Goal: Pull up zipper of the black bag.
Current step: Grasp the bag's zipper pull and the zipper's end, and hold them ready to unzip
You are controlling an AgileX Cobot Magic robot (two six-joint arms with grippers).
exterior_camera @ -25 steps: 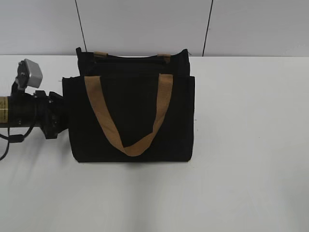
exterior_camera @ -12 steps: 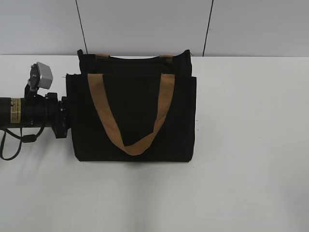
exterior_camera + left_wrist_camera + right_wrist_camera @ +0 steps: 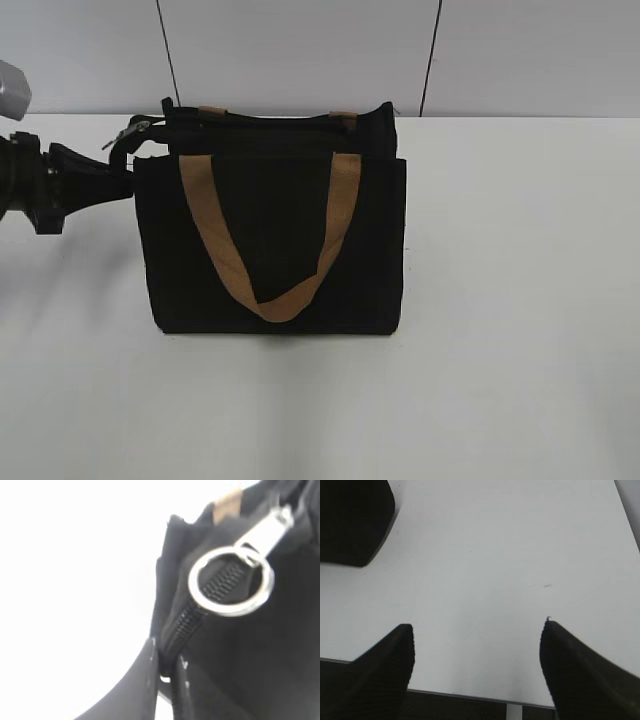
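Observation:
The black bag (image 3: 280,225) stands upright on the white table, its tan handle hanging down the front. Its silver zipper pull (image 3: 135,127) sticks out at the top left corner. My left gripper (image 3: 125,170) is at that corner. In the left wrist view its fingers (image 3: 167,660) are shut on the end of the black zip line (image 3: 200,615), just below the silver ring and pull tab (image 3: 265,530). My right gripper (image 3: 477,625) is open and empty over bare table, out of the exterior view. A corner of the bag (image 3: 350,520) shows at the top left of its view.
The white table (image 3: 500,300) spreads around the bag, with a grey panelled wall (image 3: 300,50) behind. The table's near edge (image 3: 470,696) lies just under the right gripper.
My left arm has moved up and left, from the bag's left side at mid height to its top left corner. The silver pull now shows there.

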